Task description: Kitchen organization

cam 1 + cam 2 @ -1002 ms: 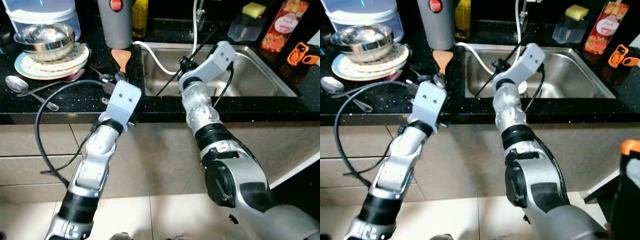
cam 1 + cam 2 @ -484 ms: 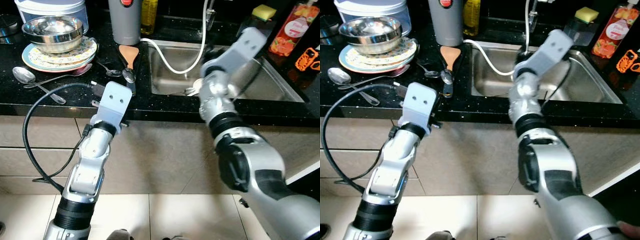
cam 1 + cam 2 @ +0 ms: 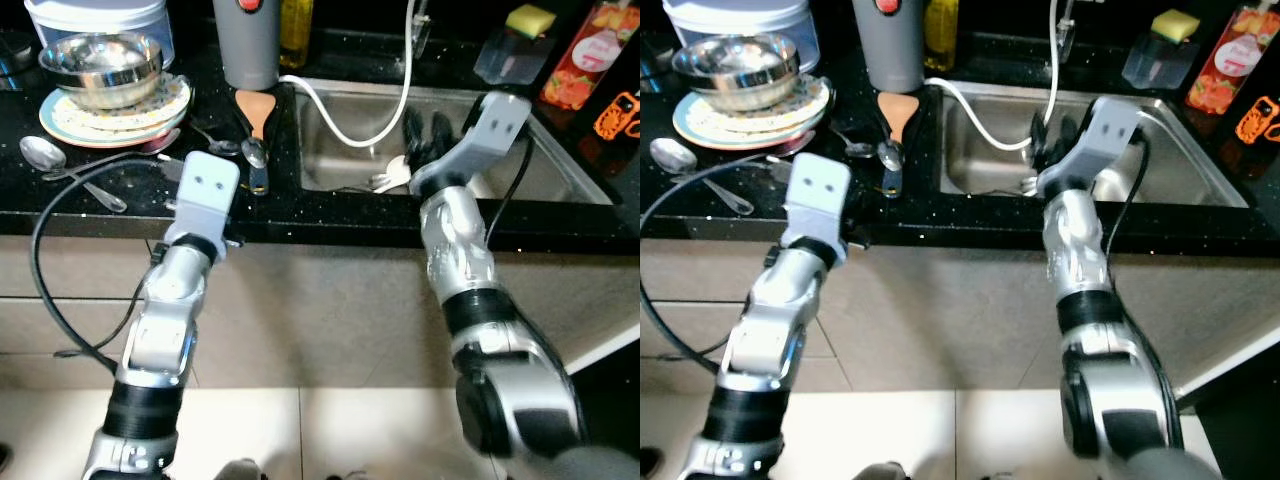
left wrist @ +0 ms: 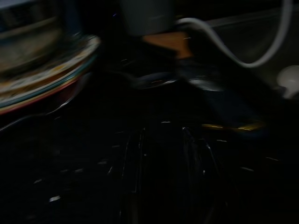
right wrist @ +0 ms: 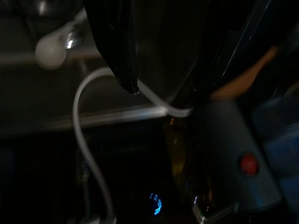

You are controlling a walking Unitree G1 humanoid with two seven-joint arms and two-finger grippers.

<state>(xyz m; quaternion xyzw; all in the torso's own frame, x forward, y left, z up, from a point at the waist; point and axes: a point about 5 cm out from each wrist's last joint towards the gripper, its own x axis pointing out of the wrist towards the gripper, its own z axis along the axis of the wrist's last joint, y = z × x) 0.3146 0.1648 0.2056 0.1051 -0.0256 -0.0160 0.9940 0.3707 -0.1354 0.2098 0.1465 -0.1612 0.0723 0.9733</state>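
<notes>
The right tool (image 3: 425, 128) is raised over the steel sink (image 3: 345, 150), its two black fingers apart with nothing between them. Just below and to its left, a white spoon (image 3: 390, 178) lies on the sink floor. A white hose (image 3: 345, 125) curves past the tool from the tap side and over the sink's left rim.

The left tool (image 4: 163, 182) hovers low over the front edge of the black worktop (image 3: 130, 200); its fingers stand slightly apart and empty. Just ahead of it lie a wooden spatula (image 3: 250, 115) and metal spoons (image 3: 245, 150). Beyond those stands a grey flask with a red button (image 3: 245, 40). Farther to the tool's left, a steel bowl (image 3: 100, 65) sits on a stack of patterned plates (image 3: 110, 110), with a large spoon (image 3: 40, 155) near the worktop edge.
</notes>
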